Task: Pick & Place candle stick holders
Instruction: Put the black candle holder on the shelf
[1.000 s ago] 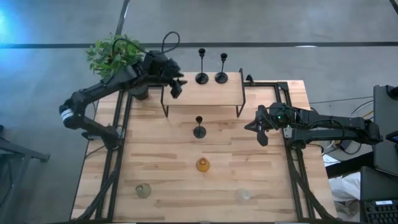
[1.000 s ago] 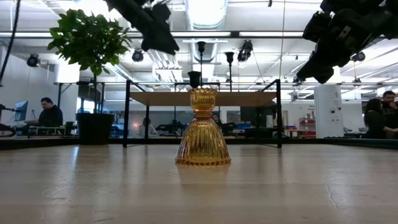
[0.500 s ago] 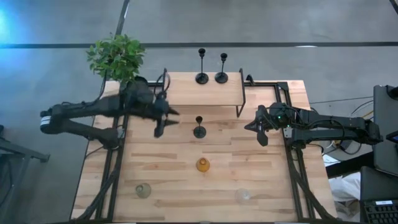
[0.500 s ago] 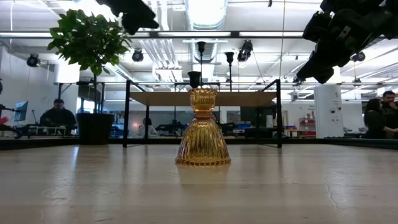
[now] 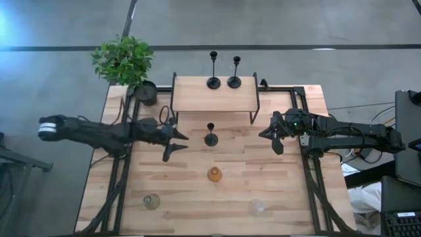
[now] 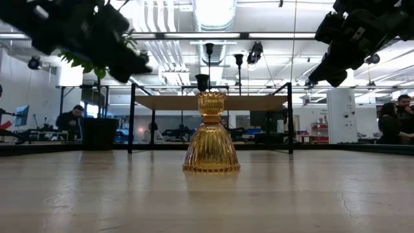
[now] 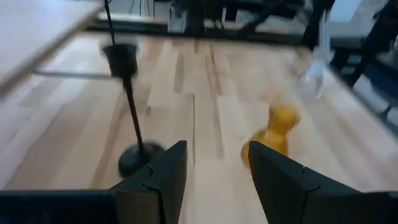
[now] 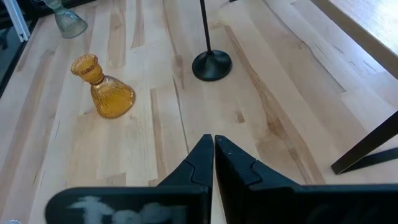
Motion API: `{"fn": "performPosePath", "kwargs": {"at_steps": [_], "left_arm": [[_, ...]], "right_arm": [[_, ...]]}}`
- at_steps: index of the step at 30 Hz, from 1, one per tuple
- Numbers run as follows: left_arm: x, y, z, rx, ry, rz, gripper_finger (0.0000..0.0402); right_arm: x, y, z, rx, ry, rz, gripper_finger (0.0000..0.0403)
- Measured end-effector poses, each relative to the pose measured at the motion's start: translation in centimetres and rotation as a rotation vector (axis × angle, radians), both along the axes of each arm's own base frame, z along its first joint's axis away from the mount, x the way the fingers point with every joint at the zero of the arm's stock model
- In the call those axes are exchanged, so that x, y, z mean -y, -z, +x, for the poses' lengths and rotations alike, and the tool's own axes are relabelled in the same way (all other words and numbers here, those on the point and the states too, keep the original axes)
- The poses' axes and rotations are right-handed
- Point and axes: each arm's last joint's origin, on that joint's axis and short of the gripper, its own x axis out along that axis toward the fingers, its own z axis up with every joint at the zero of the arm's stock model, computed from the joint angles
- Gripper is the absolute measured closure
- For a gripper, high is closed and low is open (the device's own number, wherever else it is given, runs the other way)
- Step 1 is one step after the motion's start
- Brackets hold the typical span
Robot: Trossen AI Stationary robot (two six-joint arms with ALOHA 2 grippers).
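Desk (image 5: 230, 191): pale wood, open workshop behind.
Left gripper (image 5: 176, 143): fingers apart, swung down beside the candlestick (image 5: 210, 135).
Right gripper (image 5: 269, 135): fingers together, unmoved.

An open-plan lab: people at desks (image 6: 68, 123), ceiling strip lights (image 6: 213, 13).

left arm (image 5: 99, 131): dark, slim, made of several jointed parts; a pale grey band near its outer end.
right arm (image 5: 348, 137): dark, thicker body, with black cables along it and a small green light near the wrist.
left gripper (image 5: 172, 143): two black fingers (image 7: 163, 180) with flat angular faces and stepped edges.
right gripper (image 5: 271, 138): two black fingers (image 8: 239, 168) with pointed tips; a dark bar with a pale blurred mark lies across their base.
finish: matt black plastic and metal on both arms.
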Motion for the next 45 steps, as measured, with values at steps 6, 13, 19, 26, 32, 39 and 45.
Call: {"fn": "performPosePath", "kwargs": {"at_steps": [6, 13, 19, 26, 32, 39, 45], "left_arm": [[-0.1, 3.2, 0.1, -0.036, -0.016, 0.106, 0.0225], [-0.4, 4.7, 1.9, -0.030, -0.057, 0.137, 0.0225], [-0.7, 5.7, 4.2, -0.090, -0.087, 0.147, 0.0225], [-1.5, 5.8, 6.8, -0.096, -0.259, 0.202, 0.0225], [-1.6, 5.7, 8.7, -0.062, -0.259, 0.196, 0.0225], [-2.1, 5.5, 10.1, -0.053, -0.298, 0.199, 0.0225], [-2.7, 6.0, 10.6, -0.065, -0.338, 0.156, 0.0225]], "right_arm": [[0.0, 0.0, 0.0, 0.000, 0.000, 0.000, 0.0390], [0.0, 0.0, 0.0, 0.000, 0.000, 0.000, 0.0390], [0.0, 0.0, 0.0, 0.000, 0.000, 0.000, 0.0390], [0.0, 0.0, 0.0, 0.000, 0.000, 0.000, 0.0390], [0.0, 0.0, 0.0, 0.000, 0.000, 0.000, 0.0390], [0.0, 0.0, 0.0, 0.000, 0.000, 0.000, 0.0390], [0.0, 0.0, 0.0, 0.000, -0.001, 0.000, 0.0390]]}}
